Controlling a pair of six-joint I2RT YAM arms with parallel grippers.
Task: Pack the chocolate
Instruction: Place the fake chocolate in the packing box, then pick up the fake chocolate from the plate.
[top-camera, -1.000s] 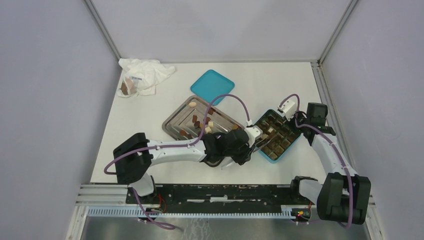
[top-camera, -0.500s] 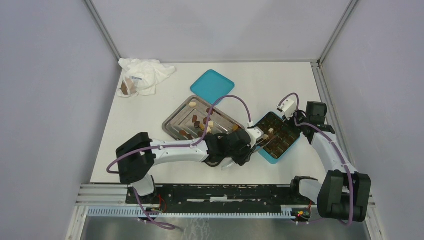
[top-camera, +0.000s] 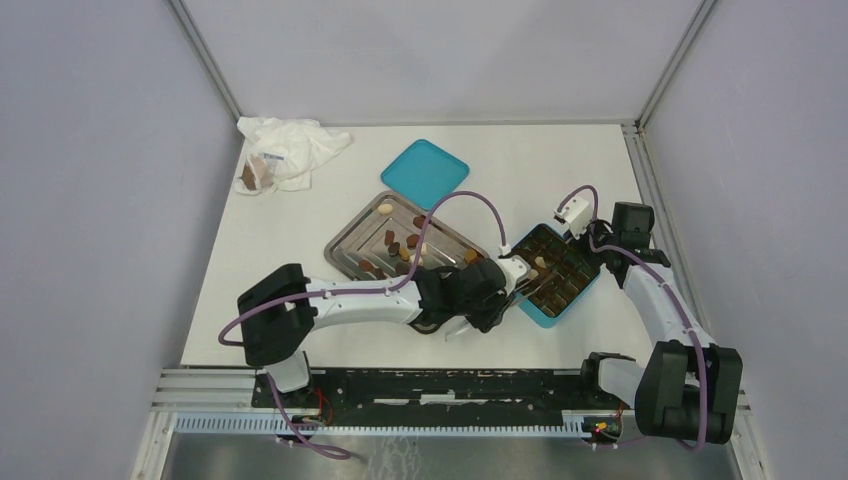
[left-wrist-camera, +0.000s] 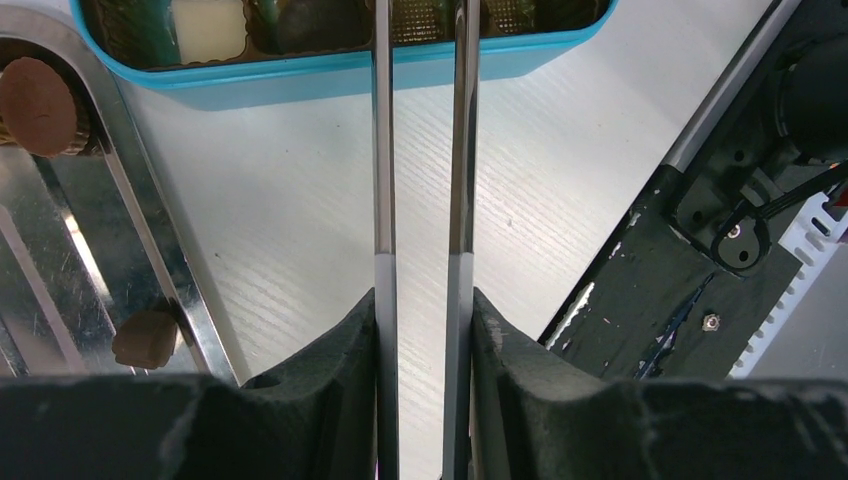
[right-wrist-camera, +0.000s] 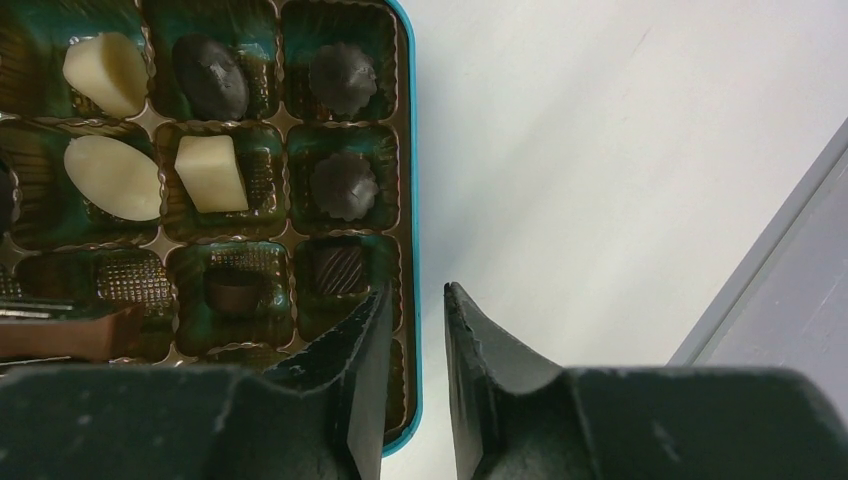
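Note:
Chocolate (top-camera: 395, 245) lies loose in the steel tray (top-camera: 350, 245); more pieces (right-wrist-camera: 342, 185) fill the teal box (top-camera: 540, 318). My left gripper (top-camera: 490, 285) (left-wrist-camera: 422, 300) is shut on long metal tongs (left-wrist-camera: 382, 150) that reach over the box wall (left-wrist-camera: 300, 75). Their tips pinch a brown piece (right-wrist-camera: 70, 333) above a near cell. A round disc (left-wrist-camera: 38, 92) and a small lump (left-wrist-camera: 145, 338) sit by the tray rim (left-wrist-camera: 150, 230). My right gripper (top-camera: 588, 238) (right-wrist-camera: 415, 295) is open and straddles the box rim (right-wrist-camera: 408, 150), with a gap beside the rim.
A teal lid (top-camera: 425, 172) lies behind the tray. A crumpled white bag (top-camera: 290, 150) sits at the back left corner. The black mounting rail (top-camera: 420, 385) runs along the near edge, close to the left wrist (left-wrist-camera: 680, 280).
The right jaws have spread apart around the box rim. The left arm has kept the tongs almost still, over the box.

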